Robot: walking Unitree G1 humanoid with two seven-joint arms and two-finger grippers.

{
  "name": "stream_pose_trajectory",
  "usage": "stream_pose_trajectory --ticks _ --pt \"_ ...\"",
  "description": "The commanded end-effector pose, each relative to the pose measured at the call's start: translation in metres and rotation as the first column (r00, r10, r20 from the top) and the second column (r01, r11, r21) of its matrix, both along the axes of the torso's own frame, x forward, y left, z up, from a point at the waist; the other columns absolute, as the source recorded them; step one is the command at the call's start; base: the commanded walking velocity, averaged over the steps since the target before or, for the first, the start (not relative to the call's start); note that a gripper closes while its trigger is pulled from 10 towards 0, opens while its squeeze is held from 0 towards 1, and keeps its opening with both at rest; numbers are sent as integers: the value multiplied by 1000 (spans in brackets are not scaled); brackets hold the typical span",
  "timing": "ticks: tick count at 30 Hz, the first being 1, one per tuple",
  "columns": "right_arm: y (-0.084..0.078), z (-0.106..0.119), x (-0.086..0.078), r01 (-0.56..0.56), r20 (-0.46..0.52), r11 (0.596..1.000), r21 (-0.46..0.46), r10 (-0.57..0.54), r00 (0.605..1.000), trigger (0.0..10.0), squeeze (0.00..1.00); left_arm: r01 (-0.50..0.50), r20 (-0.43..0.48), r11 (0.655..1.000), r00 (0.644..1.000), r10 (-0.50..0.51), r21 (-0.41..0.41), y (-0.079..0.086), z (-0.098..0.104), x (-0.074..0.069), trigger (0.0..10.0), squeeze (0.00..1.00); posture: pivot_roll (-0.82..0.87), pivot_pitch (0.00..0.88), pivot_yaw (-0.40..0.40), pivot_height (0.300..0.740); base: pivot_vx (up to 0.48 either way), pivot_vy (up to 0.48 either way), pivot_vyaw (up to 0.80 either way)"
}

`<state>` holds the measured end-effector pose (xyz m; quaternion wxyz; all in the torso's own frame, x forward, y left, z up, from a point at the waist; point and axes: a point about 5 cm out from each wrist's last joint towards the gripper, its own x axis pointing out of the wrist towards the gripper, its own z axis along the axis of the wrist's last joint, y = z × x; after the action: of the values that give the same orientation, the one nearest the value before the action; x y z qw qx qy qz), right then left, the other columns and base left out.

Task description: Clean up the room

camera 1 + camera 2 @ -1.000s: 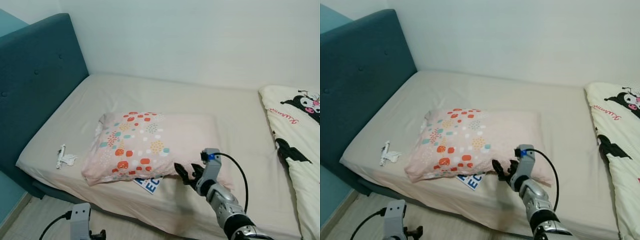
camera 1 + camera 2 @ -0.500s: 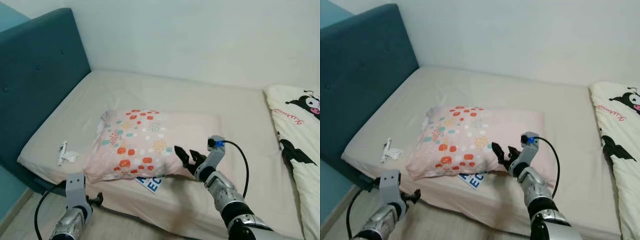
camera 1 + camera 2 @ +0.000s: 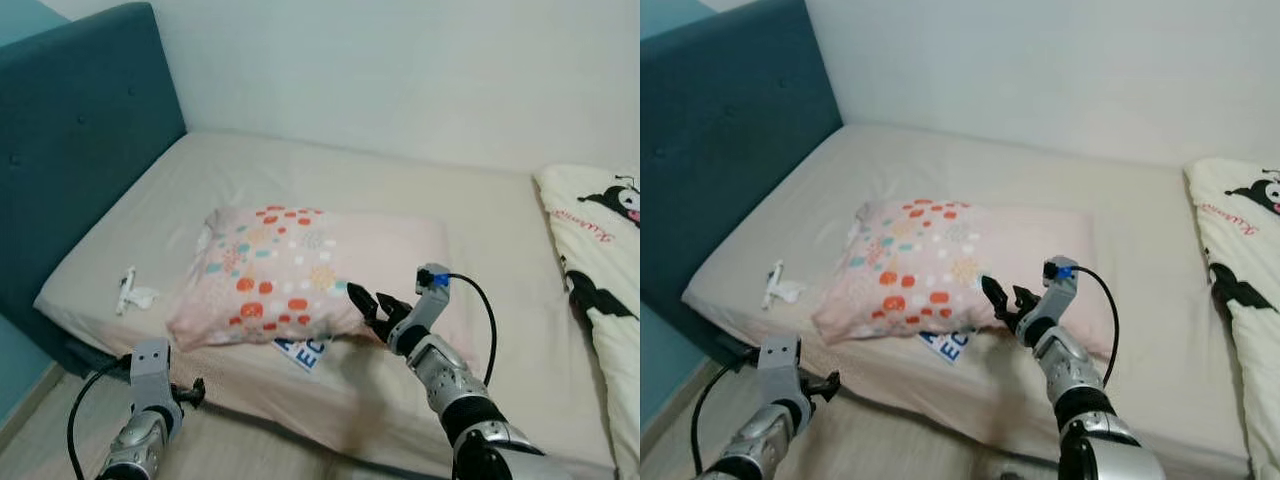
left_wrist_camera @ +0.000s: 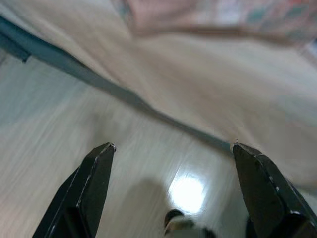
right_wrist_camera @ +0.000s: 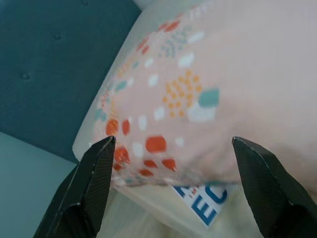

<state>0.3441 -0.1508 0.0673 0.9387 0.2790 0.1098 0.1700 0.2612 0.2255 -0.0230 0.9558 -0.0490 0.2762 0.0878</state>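
A pale pink pillow with orange, teal and white spots lies across the bed's beige mattress. Under its near edge pokes out a white item with blue letters. My right gripper is open and hovers at the pillow's near right edge; in the right wrist view the fingers frame the pillow and the blue-lettered item. My left gripper is open, low beside the bed's front edge over the wooden floor. A small white crumpled object lies at the mattress's left front corner.
A dark teal upholstered headboard stands along the left. A white blanket with a black cartoon character covers the bed's right side. A white wall runs behind the bed. Light wooden floor lies in front.
The camera has shifted. My right gripper has stayed at the pillow's near edge. My left arm has lifted a little beside the bed.
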Motion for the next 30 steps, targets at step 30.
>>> stream_pose_trajectory --ticks 30 --pt "31 58 34 -28 116 959 281 -5 993 10000 0 73 -20 990 997 -71 119 28 -15 -42 10000 0 93 281 92 490 0 0 0"
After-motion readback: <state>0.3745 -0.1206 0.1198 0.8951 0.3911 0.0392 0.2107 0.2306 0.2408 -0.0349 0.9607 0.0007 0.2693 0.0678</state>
